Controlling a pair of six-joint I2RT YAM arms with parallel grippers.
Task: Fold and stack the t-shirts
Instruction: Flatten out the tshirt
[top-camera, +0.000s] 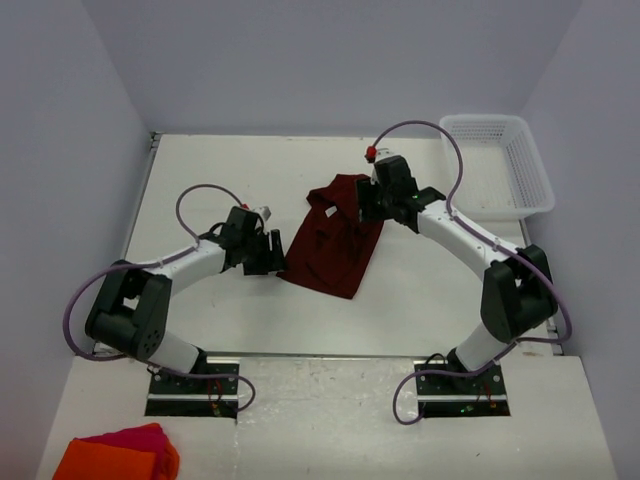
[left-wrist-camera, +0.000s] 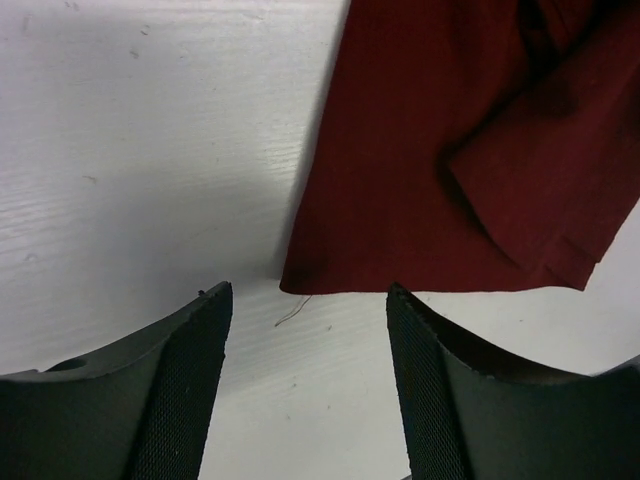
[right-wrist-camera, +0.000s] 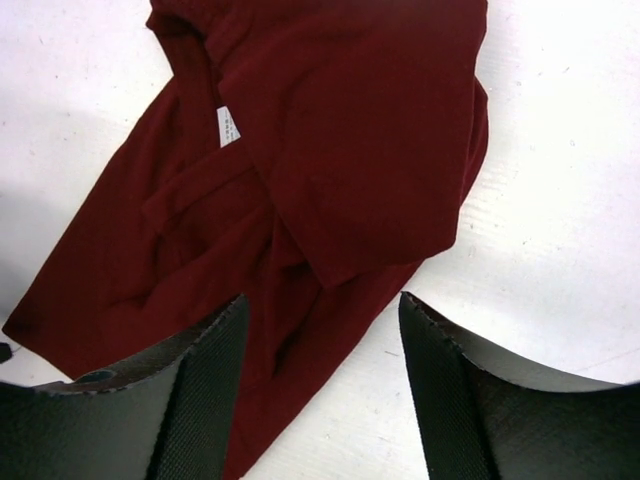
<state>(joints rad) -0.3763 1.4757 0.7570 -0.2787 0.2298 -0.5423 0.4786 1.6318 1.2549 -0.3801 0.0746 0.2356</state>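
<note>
One dark maroon t-shirt (top-camera: 335, 240) flat on the white bench (top-camera: 200, 180), about mid-width and toward the far half, rumpled, with one flap doubled over itself and a small white label (right-wrist-camera: 229, 127) showing near the collar. Left hand (top-camera: 268, 252) low at the shirt's near left corner, jaws apart with nothing between them, the straight hem just ahead of the fingertips. Right hand (top-camera: 368, 200) over the shirt's far right side, jaws likewise apart and empty, cloth underneath rather than pinched. Soft, light, limp stuff by the look of it: likely to sag, drag and bunch rather than slide as a sheet, so best taken at hem corners or shoulder seams, through a single layer, both sides lifted together. Plenty of bare bench to the left and near side of the shirt for spreading; white basket (top-camera: 500, 165) at the far right corner, well apart; walls (top-camera: 60, 150) close on left, right and far sides. Orange and pink cloths (top-camera: 120, 455) off at the near left, past the arm bases
</note>
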